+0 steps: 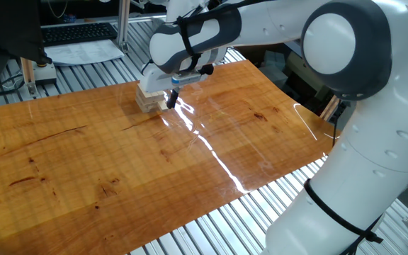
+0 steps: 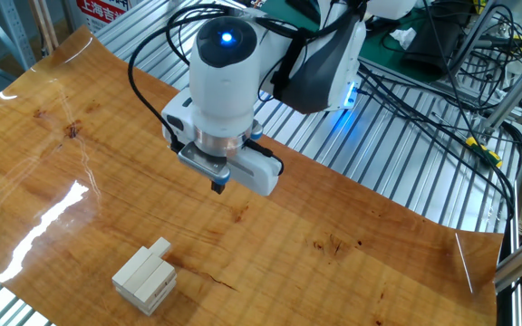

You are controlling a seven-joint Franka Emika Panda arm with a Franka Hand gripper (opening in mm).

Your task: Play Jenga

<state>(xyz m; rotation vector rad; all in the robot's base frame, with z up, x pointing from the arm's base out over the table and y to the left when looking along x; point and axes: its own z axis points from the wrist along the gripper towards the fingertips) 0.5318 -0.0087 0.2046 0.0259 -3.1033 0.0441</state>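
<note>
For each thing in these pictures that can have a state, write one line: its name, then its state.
Jenga stack: standing in a few layers on the wooden table, not toppled.
Protruding block: sticking out from the stack's side, untouched.
Gripper: fingers together, empty, hanging above the table apart from the stack.
Arm's light: lit blue.

Text can be read in one view, on a red sign.

Keyboard [image 1: 76, 32] — papers [image 1: 83, 51] — cables [image 2: 424, 86]
</note>
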